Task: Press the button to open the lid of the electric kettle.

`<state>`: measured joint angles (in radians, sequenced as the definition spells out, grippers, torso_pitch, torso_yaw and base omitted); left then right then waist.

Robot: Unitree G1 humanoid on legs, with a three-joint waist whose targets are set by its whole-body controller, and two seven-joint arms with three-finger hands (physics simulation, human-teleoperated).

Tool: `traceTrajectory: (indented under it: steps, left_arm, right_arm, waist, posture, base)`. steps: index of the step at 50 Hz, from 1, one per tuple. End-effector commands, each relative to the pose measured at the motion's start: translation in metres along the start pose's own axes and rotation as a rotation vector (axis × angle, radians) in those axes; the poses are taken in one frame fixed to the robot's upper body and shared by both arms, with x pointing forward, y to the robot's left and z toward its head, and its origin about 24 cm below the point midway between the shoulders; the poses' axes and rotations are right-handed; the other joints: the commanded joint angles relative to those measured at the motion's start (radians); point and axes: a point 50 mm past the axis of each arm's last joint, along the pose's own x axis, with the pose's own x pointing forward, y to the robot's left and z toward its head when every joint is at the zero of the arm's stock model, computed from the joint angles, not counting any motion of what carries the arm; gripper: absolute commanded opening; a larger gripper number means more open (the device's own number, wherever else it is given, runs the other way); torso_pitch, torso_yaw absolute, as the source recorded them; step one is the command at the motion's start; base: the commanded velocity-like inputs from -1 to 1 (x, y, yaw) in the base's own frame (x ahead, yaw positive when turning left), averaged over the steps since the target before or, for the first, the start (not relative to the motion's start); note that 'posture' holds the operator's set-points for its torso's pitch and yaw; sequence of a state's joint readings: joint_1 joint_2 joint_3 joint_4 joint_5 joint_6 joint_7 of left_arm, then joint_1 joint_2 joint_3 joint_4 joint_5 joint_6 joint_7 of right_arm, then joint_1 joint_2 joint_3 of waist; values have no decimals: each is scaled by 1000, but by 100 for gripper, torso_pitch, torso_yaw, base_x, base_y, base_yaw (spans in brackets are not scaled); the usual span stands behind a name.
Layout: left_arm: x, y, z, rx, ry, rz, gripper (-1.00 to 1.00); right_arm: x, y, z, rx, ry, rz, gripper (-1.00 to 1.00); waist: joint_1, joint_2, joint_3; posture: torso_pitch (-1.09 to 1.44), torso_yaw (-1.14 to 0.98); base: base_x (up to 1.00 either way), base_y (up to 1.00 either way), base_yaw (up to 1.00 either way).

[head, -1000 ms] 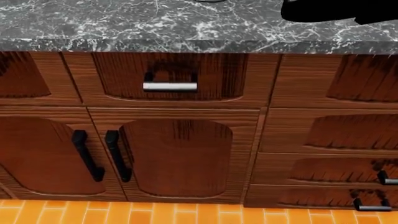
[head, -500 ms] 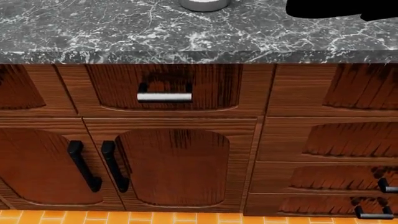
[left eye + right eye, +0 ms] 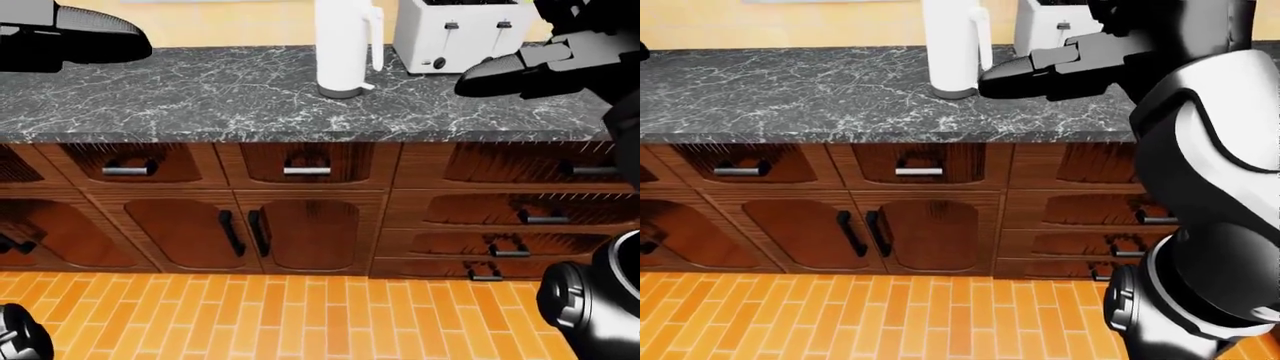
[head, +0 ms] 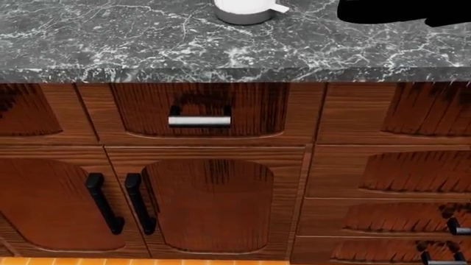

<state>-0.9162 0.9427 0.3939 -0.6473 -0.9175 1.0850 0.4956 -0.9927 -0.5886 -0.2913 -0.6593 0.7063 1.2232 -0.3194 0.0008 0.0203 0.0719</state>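
On the dark marbled counter (image 3: 200,97), near the top of the left-eye view, stands the white electric kettle (image 3: 346,46), upright, its handle turned toward the view's right; its lid and button lie above the frame's top edge, so their state cannot be told; just beside it on the right sits a white toaster (image 3: 455,34), apart from the kettle; the right hand (image 3: 520,71) hovers above the counter to the right of the kettle, its fingers pressed together and pointing left, holding nothing and not touching the kettle; the left hand (image 3: 80,37) hangs over the counter's left end, well apart from the kettle, and whether its fingers are spread or closed cannot be told; below the counter run wooden cabinets (image 3: 300,225), with a silver drawer handle (image 4: 199,121) and two black door handles (image 4: 121,201); beneath them lies an orange tiled floor (image 3: 280,315).
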Motion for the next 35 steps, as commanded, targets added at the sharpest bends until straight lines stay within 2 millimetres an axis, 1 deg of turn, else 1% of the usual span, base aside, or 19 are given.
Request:
traceTrajectory:
  steps: [1,4,6,7,8,10,11,15,18,20,21,22,23,24,25,27,32,34,35]
  left_arm:
    - [0,4,8,-5,-43,24,100]
    - [0,3,9,-4,-44,23,100]
    - [-1,4,10,-4,-44,23,100]
    - [-1,4,11,-4,-44,23,100]
    - [-2,4,12,-4,-45,24,100]
    - [-2,5,12,-4,-46,25,100]
    - [-3,5,13,-4,-46,26,100]
    - [-3,4,13,-4,-46,25,100]
    - [-3,4,14,-4,-46,25,100]
    - [-3,5,14,-5,-46,26,100]
    - [-3,5,14,-5,-46,26,100]
    - [-3,5,15,-5,-47,26,100]
    - [-3,5,14,-5,-47,26,100]
    - [-3,5,14,-5,-46,26,100]
    - [-3,4,13,-4,-46,26,100]
    - [-3,4,13,-4,-46,25,100]
    - [-3,5,13,-5,-47,27,100]
    - [-3,4,13,-4,-47,25,100]
    - [-3,3,13,-4,-47,23,100]
  right_arm:
    - [-1,-3,10,1,-54,-21,100]
    - [-1,-3,11,1,-56,-19,100]
    - [-1,-3,11,2,-55,-20,100]
    - [-1,-3,11,1,-55,-20,100]
    - [-1,-3,11,1,-56,-20,100]
    - [-1,-3,11,1,-56,-20,100]
    - [-1,-3,11,1,-56,-20,100]
    - [-1,-4,12,1,-61,-23,100]
    - [-1,-4,12,2,-61,-22,100]
    - [-1,-3,12,1,-61,-20,100]
    - [-1,-3,11,0,-60,-19,100]
    - [-1,-3,11,1,-61,-19,100]
    - [-1,-3,11,1,-60,-19,100]
    - [-2,-3,11,1,-61,-20,100]
    - [-2,-4,12,2,-61,-20,100]
    - [-2,-4,12,2,-61,-20,100]
    - [-1,-4,11,1,-62,-19,100]
    - [-1,-4,11,0,-62,-21,100]
    - [-1,-4,11,0,-61,-22,100]
  waist:
    - [-3,9,-15]
    - [-2,-4,-8]
    - [0,-36,-6]
    - [2,-65,-12]
    - [-2,-53,-8]
    - [7,-58,-13]
    - [5,-56,-20]
    - [9,-35,-15]
    - [3,-8,-11]
    - [-6,23,-14]
    - [-11,46,-19]
    - [-15,78,-32]
    - [-6,46,-20]
    - [-10,64,-17]
    - [-11,65,-15]
    - [-5,50,-23]
    - [-1,10,-12]
    - [5,-15,-16]
    - [9,-35,-19]
  posture:
    - [0,0]
    - [0,0]
    - [0,0]
    - [0,0]
    - [0,0]
    - [0,0]
    - [0,0]
    - [0,0]
    - [0,0]
    - [0,0]
    - [0,0]
    - [0,0]
    - [0,0]
    - [0,0]
    - [0,0]
    - [0,0]
    - [0,0]
    - [0,0]
    - [0,0]
  base:
    - [16,0,0]
    - [16,0,0]
    - [17,0,0]
    - [18,0,0]
    - [17,0,0]
    - [17,0,0]
    - [17,0,0]
    - [17,0,0]
    - [17,0,0]
    - [18,0,0]
    - [18,0,0]
    - [18,0,0]
    - [18,0,0]
    - [18,0,0]
    - [18,0,0]
    - [18,0,0]
    - [18,0,0]
    - [18,0,0]
    - [19,0,0]
